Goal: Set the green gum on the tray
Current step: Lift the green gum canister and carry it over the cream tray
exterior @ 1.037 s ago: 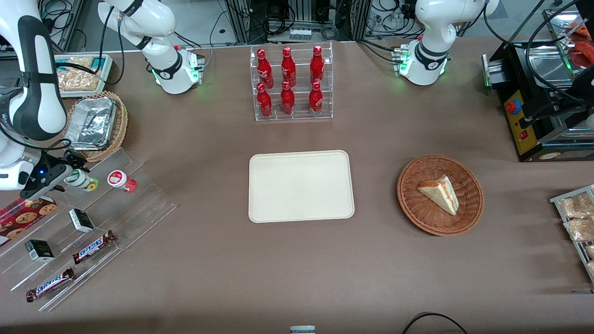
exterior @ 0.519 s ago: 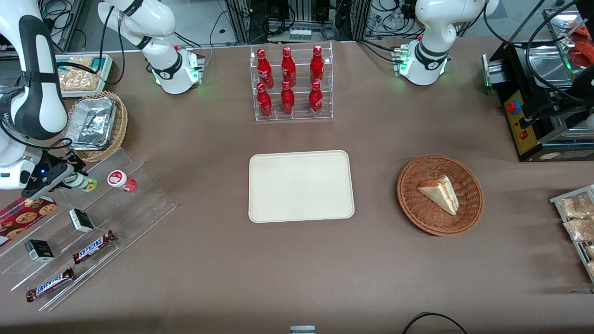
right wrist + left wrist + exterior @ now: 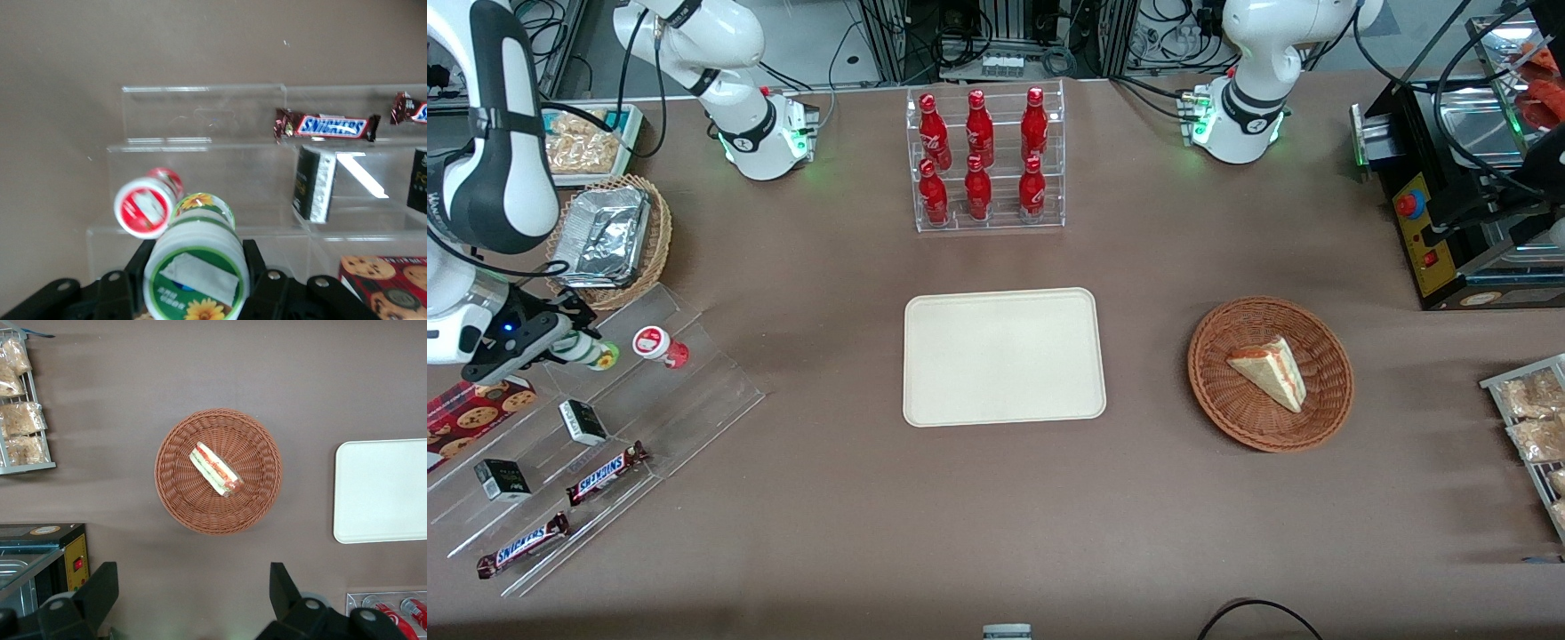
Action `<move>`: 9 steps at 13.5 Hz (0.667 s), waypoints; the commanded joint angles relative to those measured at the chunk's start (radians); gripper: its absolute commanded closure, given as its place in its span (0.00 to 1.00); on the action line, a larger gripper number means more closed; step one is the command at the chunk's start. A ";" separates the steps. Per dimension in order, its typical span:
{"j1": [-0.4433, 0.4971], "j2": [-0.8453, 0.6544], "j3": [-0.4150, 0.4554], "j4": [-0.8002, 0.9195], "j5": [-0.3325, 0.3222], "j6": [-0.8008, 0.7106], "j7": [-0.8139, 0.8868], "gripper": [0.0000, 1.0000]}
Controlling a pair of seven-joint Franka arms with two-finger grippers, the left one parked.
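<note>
The claw [image 3: 574, 345] sits low over the top step of a clear acrylic stepped rack [image 3: 605, 418] at the working arm's end of the brown surface [image 3: 827, 516], the white arm sloping down to it from above. Its black fingers [image 3: 260, 280] are closed snugly on the green gum [image 3: 195, 270], a small cylinder with a white round lid, sunflower label and green-yellow body. Just beside the claw stands the red gum bottle [image 3: 660, 346], lid up. Nearer the front camera than the claw, the rack holds two glossy Snickers bars [image 3: 607, 472] and small dark boxes [image 3: 583, 421]. The smooth cream tray [image 3: 1003, 356], rectangular with rounded corners, lies well apart from the claw.
</note>
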 commanded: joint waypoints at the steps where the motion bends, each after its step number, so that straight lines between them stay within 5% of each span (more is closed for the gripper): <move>1: 0.078 0.004 -0.003 0.032 0.020 -0.042 0.120 1.00; 9: 0.383 0.102 -0.003 0.093 0.020 -0.036 0.612 1.00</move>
